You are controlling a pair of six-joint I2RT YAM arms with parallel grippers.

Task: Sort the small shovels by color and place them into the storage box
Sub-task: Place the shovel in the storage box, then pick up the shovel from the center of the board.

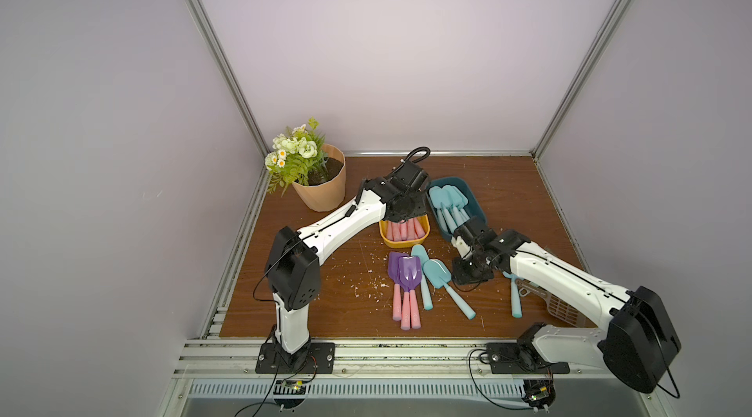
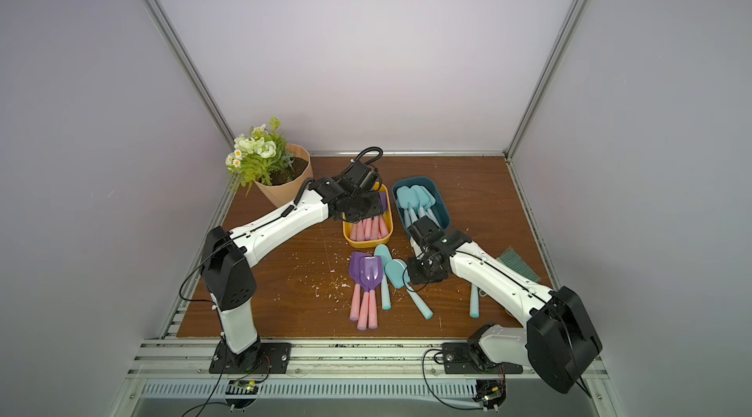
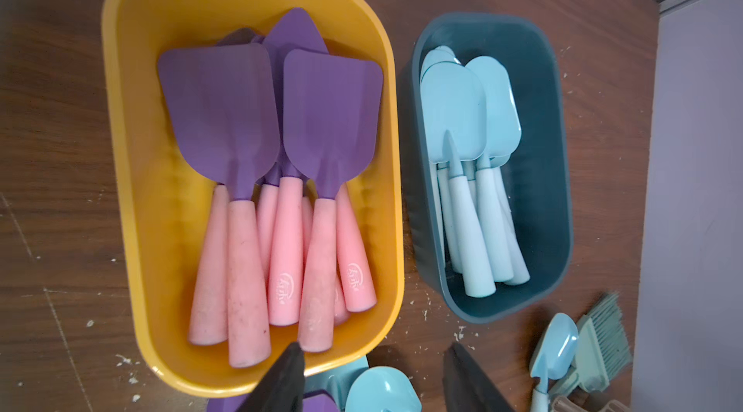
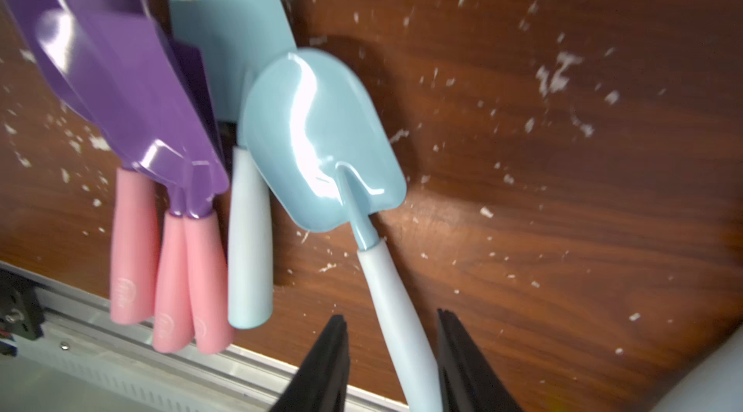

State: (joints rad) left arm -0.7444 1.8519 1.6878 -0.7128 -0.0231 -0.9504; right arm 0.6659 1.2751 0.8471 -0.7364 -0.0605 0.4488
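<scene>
Top views: L arm (image 1: 346, 223) reached over yellow box (image 1: 424, 232), R arm (image 1: 561, 272) low by loose shovels (image 1: 407, 272); both arms' tips hidden. Brush (image 2: 519, 264) partly behind R arm.

L wrist: L end effector (image 3: 374, 345) spread, empty. Purple shovels (image 3: 257, 148) lay in yellow box just ahead, aqua shovels (image 3: 462, 116) in blue box (image 3: 542, 108) beside, so colours stayed apart.

R wrist: R end effector (image 4: 392, 315) spread astride aqua handle (image 4: 386, 277), no pinch yet; prob. lining up a pick. Blurred; handle end cut off.
</scene>
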